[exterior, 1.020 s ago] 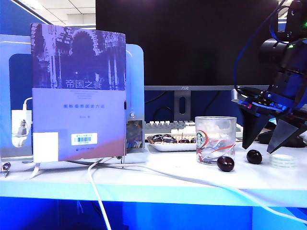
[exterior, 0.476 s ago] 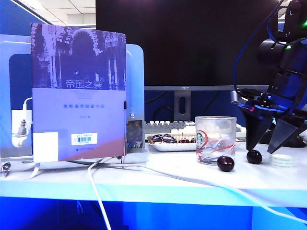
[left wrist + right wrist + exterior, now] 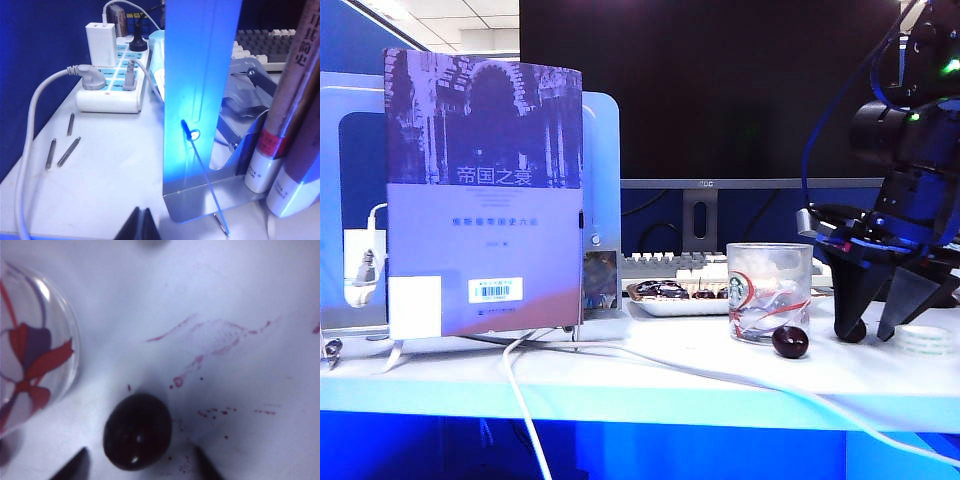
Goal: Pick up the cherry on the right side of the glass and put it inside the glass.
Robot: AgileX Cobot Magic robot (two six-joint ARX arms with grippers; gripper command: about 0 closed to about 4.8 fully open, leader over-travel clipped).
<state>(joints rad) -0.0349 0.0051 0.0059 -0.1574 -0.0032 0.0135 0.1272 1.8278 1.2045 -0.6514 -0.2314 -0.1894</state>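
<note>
The cherry (image 3: 138,431), dark and glossy, lies on the white table just right of the glass (image 3: 770,292), a clear tumbler with red lines (image 3: 30,350). My right gripper (image 3: 140,471) is open and lowered over the cherry. One fingertip (image 3: 75,467) stands on each side of it, with a gap to the fruit on both sides. In the exterior view the right gripper (image 3: 867,335) reaches the tabletop and its left finger partly hides the cherry (image 3: 855,331). My left gripper (image 3: 142,225) is shut and holds nothing, far off by a metal bookend (image 3: 200,100).
A larger maroon cherry (image 3: 790,341) lies in front of the glass. A tape roll (image 3: 925,338) sits right of the gripper. A white plate (image 3: 665,306) holding dark fruit, a keyboard, a standing book (image 3: 485,190), a white cable (image 3: 620,350) and a power strip (image 3: 112,85) are around. Red juice stains mark the table (image 3: 210,340).
My right gripper has come down and slightly left to the tabletop, and its fingers have narrowed around the cherry, which has not moved.
</note>
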